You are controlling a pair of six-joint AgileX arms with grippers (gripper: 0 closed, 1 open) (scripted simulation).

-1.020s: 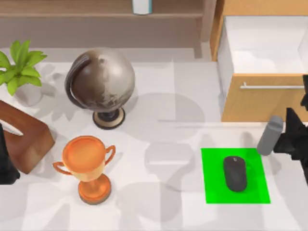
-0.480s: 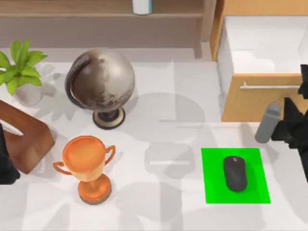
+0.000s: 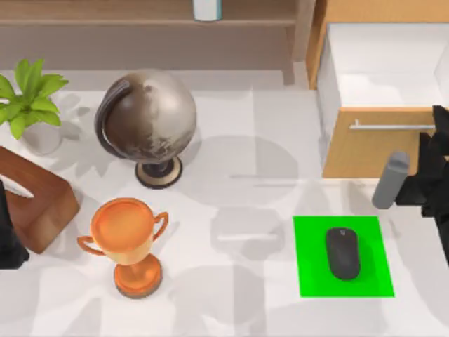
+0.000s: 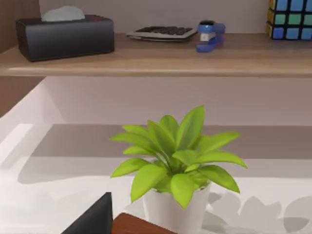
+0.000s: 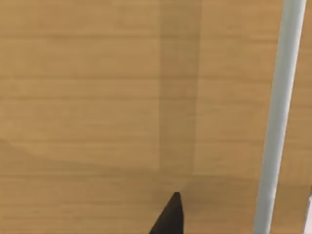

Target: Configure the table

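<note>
White marbled bench point(image 3: 231, 309) spreads under everything you see from above; at its right edge your right gripper point(image 3: 405, 191) is just in front of the wooden drawer point(image 3: 365, 151), by the handle; the drawer stands pulled open, its pale inside showing and its silver handle point(image 3: 393, 127) running across the front; in the right wrist view you look straight at that wood front, with the handle point(image 5: 275, 117) crossing it and one dark fingertip point(image 5: 168, 217) poking in at the edge; just below the drawer in the top view lies the green mat point(image 3: 312, 267), and a black mouse point(image 3: 342, 253) sits on it, near its middle; the gripper is apart from both; on the left half of the bench you have a globe point(image 3: 147, 123) on its round stand, an orange trophy point(image 3: 126, 242) in front of it, a potted plant point(image 3: 28, 98) by the left edge, and a brown wooden block point(image 3: 35, 200) beside the trophy; your left arm point(image 3: 8, 239) is parked at the left edge next to that block, and you cannot tell its gripper's state; the left wrist view looks at the plant point(image 4: 178, 161) and, behind it, a shelf point(image 4: 156, 61) carrying a black tissue box point(image 4: 66, 36), a keyboard point(image 4: 161, 32), a blue stapler point(image 4: 209, 35) and a colour cube point(image 4: 290, 18).
</note>
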